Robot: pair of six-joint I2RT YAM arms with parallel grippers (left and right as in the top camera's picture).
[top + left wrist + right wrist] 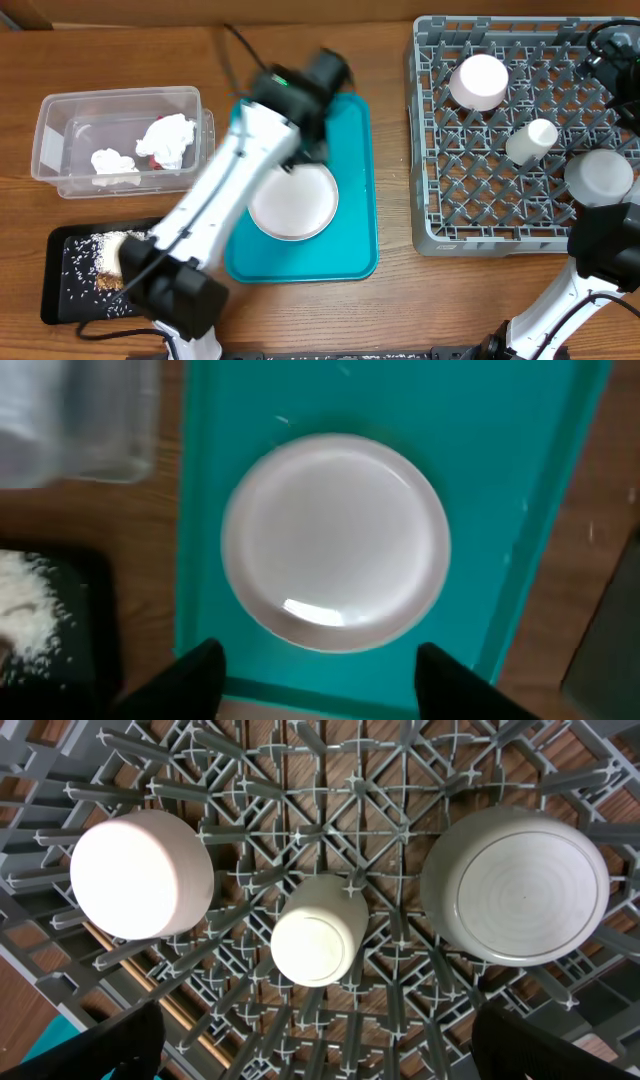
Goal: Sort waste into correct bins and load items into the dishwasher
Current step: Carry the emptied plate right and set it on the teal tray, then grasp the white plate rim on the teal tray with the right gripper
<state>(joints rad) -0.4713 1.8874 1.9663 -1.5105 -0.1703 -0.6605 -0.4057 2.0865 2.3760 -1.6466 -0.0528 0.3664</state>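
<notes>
Left claw (pixel 320 652): fingers stand partly apart at the lower edge of the wrist view, with nothing between them. It hangs above the far part of the teal tray (pixel 355 200), close to the plate's far rim and not touching it.

Right claw (pixel 320 1035): fingers spread wide in the lower corners of its view, holding nothing. It hangs above the dish rack (pixel 440 210).

Plate (pixel 293 203): round, pinkish-white, right side up and bare. It lies on the teal tray at the centre of the overhead frame.

Dish rack, right of frame, holds three items upside down among the pegs:
- a small pink bowl (pixel 480 80) at the upper left;
- a white cup (pixel 532 140) in the middle;
- a larger whitish bowl (pixel 598 178) at the right.

All three stand apart from one another.

Clear tub (pixel 115 105), upper left on the counter (pixel 390 310), contains two crumpled tissues (pixel 168 138). A bit of red wrapper (pixel 146 158) shows at the edge of the larger one.

Black tray (pixel 60 295), lower left and partly under the left arm, carries scattered rice (pixel 95 260) and a small brown scrap (pixel 110 278) beside the thickest patch.
</notes>
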